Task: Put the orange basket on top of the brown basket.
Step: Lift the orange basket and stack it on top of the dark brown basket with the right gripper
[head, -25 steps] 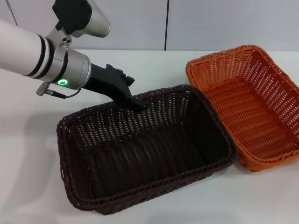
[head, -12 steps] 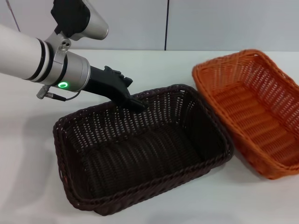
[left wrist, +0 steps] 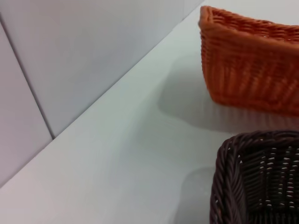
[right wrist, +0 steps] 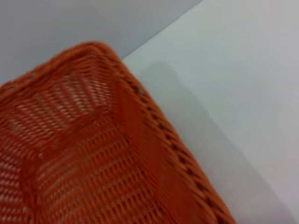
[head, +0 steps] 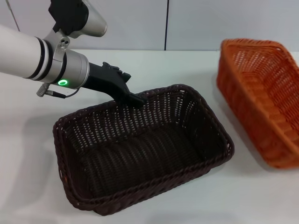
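Orange wicker fills the far right of the table (head: pixel 154 70) — the orange basket (head: pixel 261 100) sits tipped, its near long side raised, with a strip of bare white surface between it and the brown basket (head: pixel 140 149). That dark one rests flat in the middle, mouth up and nothing inside. The left gripper (head: pixel 135 99) is at the brown basket's far rim, black fingers spread open at the braid, so it is not gripping that basket. The right gripper is not in the head view at all; its wrist camera looks straight into the orange weave (right wrist: pixel 93 163) from very close, which suggests it has hold of that basket somewhere, but whether its fingers are closed I cannot tell.

What worries me is the tilt. A basket gripped at one edge hangs crooked — if it goes over like that, a low corner could catch the brown rim and drag or flip the dark basket. The left gripper's fingers also occupy the spot on the rim where the orange base must settle, so it could land on them and sit skewed.
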You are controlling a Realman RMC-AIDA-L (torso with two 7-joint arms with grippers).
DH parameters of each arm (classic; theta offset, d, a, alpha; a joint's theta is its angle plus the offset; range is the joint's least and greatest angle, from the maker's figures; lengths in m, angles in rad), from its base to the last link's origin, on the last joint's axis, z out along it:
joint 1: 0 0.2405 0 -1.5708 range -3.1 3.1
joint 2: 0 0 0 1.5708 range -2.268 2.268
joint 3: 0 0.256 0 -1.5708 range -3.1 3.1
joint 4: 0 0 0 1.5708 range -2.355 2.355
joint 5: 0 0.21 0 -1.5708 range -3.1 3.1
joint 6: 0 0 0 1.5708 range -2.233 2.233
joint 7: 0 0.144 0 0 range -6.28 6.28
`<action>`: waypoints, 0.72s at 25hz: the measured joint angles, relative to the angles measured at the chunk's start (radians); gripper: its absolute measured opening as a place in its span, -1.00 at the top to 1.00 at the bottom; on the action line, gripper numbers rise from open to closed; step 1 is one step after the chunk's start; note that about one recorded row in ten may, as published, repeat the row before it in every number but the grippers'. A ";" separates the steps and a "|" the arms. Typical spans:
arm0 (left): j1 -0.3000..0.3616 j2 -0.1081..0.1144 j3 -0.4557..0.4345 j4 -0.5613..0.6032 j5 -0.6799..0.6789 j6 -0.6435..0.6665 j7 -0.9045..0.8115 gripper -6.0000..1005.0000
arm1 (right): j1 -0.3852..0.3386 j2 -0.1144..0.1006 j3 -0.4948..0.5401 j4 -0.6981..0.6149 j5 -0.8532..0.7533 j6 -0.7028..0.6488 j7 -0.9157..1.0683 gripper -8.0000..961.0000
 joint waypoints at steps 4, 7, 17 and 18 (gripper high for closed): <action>0.000 0.000 0.000 0.004 0.000 0.005 0.000 -0.72 | -0.014 0.002 0.001 0.002 0.050 0.006 -0.021 0.48; 0.005 0.000 0.000 0.009 0.000 0.025 0.000 -0.72 | -0.029 0.005 0.001 -0.002 0.110 0.010 -0.043 0.53; 0.049 0.000 -0.001 -0.011 -0.080 0.099 0.002 -0.72 | -0.048 0.007 0.003 -0.016 0.254 0.013 -0.116 0.64; 0.060 0.000 -0.001 -0.018 -0.099 0.117 0.006 -0.72 | -0.048 0.009 0.003 -0.018 0.271 0.013 -0.129 0.64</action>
